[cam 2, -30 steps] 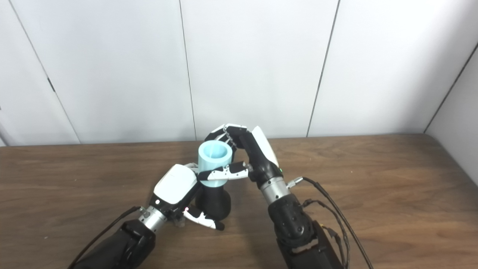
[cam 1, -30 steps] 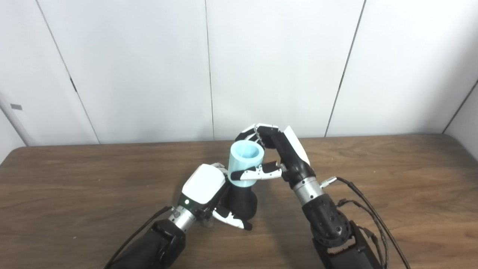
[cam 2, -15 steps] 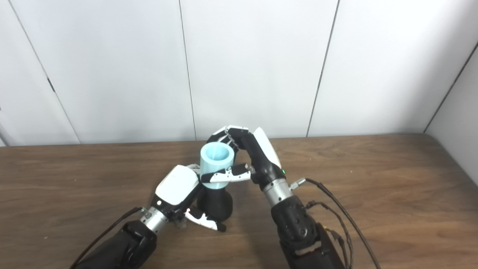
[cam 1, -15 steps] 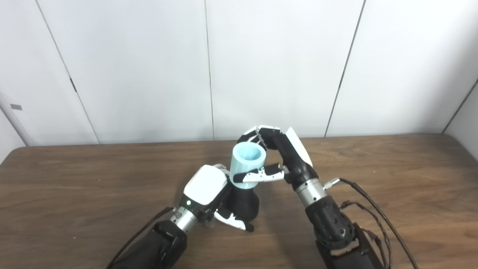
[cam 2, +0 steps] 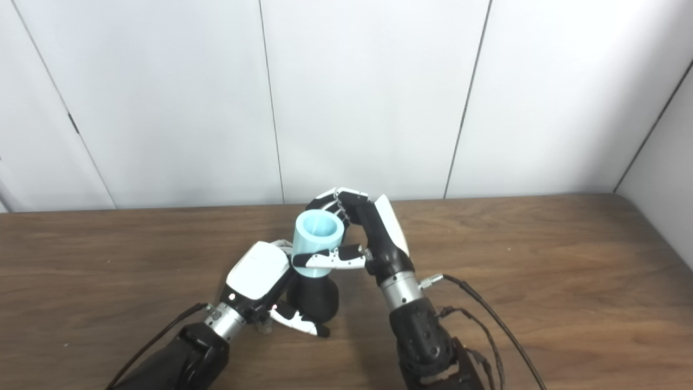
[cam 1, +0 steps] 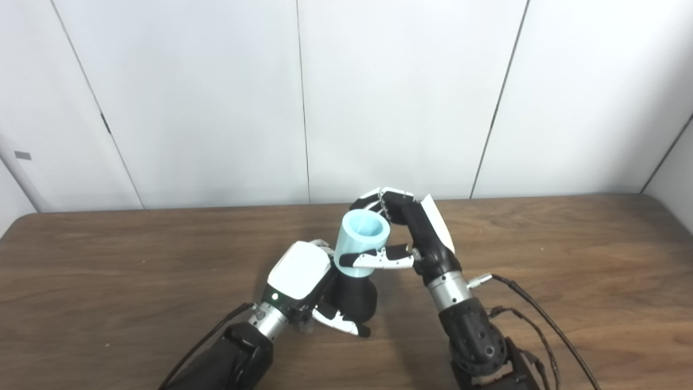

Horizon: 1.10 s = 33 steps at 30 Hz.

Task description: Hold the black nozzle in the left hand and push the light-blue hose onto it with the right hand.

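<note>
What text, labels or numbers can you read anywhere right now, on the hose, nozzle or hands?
None readable.
Light-blue hose: plain, no print.
Black nozzle: no marking visible.
Left robot hand and right robot hand: blank white covers; only a small green light on the left one.

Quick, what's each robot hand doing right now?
Left robot hand: shut on the black nozzle.
Right robot hand: shut on the light-blue hose.

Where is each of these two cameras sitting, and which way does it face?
Left eye view: head camera, looking down at the table; both forearms enter from below.
Right eye view: beside it, a little to the right, same downward aim and same arms.
Both show the left robot hand gripping the black nozzle and the right robot hand around the light-blue hose.
</note>
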### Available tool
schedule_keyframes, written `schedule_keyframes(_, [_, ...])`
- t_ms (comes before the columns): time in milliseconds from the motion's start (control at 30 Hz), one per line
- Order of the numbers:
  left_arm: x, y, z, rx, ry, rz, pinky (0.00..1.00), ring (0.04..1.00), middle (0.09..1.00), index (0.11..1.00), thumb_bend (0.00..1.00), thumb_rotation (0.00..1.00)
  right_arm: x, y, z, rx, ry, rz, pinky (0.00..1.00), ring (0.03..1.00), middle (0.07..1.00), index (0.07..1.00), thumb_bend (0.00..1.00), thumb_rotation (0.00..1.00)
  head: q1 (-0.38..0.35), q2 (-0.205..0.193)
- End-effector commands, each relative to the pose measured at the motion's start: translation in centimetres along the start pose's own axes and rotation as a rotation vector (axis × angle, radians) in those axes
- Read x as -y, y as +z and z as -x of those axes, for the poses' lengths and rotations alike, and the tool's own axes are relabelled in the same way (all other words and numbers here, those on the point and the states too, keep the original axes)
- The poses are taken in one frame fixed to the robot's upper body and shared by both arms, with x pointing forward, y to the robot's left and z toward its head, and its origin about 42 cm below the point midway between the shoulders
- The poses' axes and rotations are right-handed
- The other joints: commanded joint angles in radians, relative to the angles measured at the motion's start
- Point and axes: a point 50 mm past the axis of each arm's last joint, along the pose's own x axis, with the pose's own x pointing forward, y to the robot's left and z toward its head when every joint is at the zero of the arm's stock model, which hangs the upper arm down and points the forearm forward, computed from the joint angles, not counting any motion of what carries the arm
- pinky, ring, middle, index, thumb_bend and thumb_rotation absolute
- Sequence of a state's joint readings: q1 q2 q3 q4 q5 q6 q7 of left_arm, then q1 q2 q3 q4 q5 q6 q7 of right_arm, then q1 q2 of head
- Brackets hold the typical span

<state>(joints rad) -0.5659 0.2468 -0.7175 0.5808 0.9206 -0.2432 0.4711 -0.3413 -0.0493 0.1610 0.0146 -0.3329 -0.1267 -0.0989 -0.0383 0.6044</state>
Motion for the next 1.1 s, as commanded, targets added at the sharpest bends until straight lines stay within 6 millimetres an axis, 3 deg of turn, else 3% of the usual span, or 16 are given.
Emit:
schedule_keyframes(0, [10.4, 6.4, 9.5, -0.017, -0.335, 0.136, 0.68, 0.479, 0.416, 0.507, 0.50, 0.00, 0.0, -0.6, 0.4, 0.028, 0.005, 0.035, 0.29, 0.347, 0.445, 0.527, 0.52, 0.00, -0.001, 0.001])
schedule_keyframes(200, [10.4, 6.5, 9.5, -0.016, -0.338, 0.139, 0.67, 0.483, 0.413, 0.497, 0.50, 0.00, -0.4, -0.2, 0.7, 0.148, 0.077, 0.200, 0.34, 0.358, 0.447, 0.528, 0.52, 0.00, -0.002, 0.002])
schedule_keyframes(367, [10.4, 6.5, 9.5, -0.018, -0.331, 0.147, 0.67, 0.481, 0.412, 0.512, 0.50, 0.00, -0.1, 0.5, 0.5, 0.182, 0.132, 0.277, 0.27, 0.310, 0.424, 0.527, 0.52, 0.00, -0.003, 0.003])
schedule_keyframes(733, [10.7, 6.3, 9.7, -0.020, -0.345, 0.145, 0.68, 0.480, 0.420, 0.517, 0.50, 0.00, 0.2, 0.9, -0.2, 0.218, 0.254, 0.325, 0.25, 0.308, 0.423, 0.526, 0.52, 0.00, -0.010, -0.008])
schedule_keyframes(1067, [10.6, 6.3, 9.7, -0.020, -0.333, 0.150, 0.67, 0.473, 0.410, 0.505, 0.50, 0.00, -0.1, -1.3, -1.3, 0.030, 0.330, 0.265, 0.25, 0.315, 0.420, 0.525, 0.52, 0.00, -0.008, -0.006])
